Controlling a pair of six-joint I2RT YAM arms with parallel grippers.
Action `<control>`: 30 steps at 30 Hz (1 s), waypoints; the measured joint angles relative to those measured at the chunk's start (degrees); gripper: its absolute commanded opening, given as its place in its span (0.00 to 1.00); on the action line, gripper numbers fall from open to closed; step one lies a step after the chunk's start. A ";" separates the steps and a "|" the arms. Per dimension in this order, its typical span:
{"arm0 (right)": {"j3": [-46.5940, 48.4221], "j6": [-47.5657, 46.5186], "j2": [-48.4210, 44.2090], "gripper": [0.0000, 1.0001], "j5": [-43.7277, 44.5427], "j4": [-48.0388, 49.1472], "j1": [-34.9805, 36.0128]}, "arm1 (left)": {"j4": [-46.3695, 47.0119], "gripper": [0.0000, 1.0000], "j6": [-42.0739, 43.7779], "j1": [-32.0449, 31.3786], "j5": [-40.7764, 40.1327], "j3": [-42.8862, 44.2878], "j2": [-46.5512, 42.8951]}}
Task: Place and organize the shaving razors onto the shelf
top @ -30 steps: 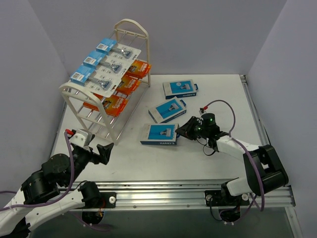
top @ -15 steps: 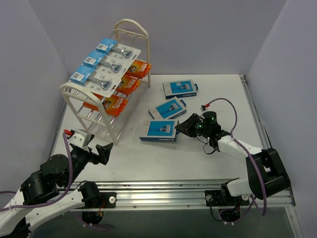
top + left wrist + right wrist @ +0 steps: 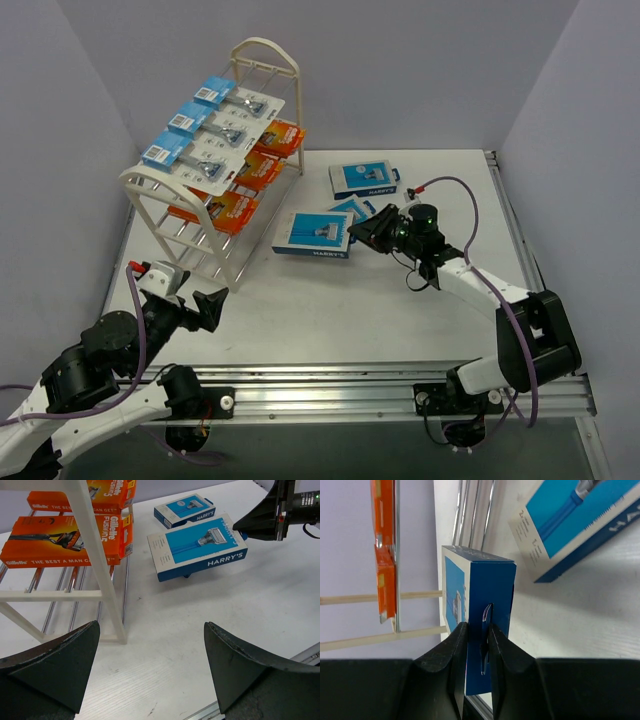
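Shifted since the earlier views, the held blue-and-white box (image 3: 313, 234) now sits farther from the arm bases and closer to the shelf (image 3: 150, 185); the right arm has stretched forward with it, while everything else keeps its place.

Left to right:
- The left gripper (image 3: 210, 305) hovers well above the table near the shelf's near foot, its fingers spread wide and holding nothing.
- On the shelf, three white blister cards (image 3: 215, 135) lie side by side across the top tier, blue headers to the left.
- Three orange boxes (image 3: 258, 172) lie in a row on the tier below.
- The held box is just right of the shelf, flat side up, apparently lifted off the table (image 3: 330, 310), and overlaps a second box (image 3: 352, 207) lying beneath and behind it.
- The right gripper (image 3: 365, 233) pinches the held box by its right end; in the wrist view its fingers press on the end flap.
- A third box (image 3: 364, 178) rests flat on the table, farther back.
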 measured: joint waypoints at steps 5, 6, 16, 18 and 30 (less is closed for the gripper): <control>4.33 0.17 3.82 0.00 0.17 1.05 0.07 | 0.00 0.94 0.00 0.00 0.04 0.00 0.00; 5.16 0.17 4.83 0.00 0.26 1.16 0.13 | 0.02 0.94 0.00 0.00 0.07 0.00 0.00; 14.03 -1.20 16.35 0.00 1.09 1.49 0.85 | 0.26 0.94 0.00 0.00 1.31 -0.02 0.02; 15.21 -1.09 18.32 0.00 1.16 2.16 0.85 | 0.35 0.94 0.00 0.00 1.51 -0.04 0.04; 28.87 -0.17 31.71 0.00 1.64 4.13 1.57 | 0.46 0.94 0.00 0.00 2.54 -0.24 0.11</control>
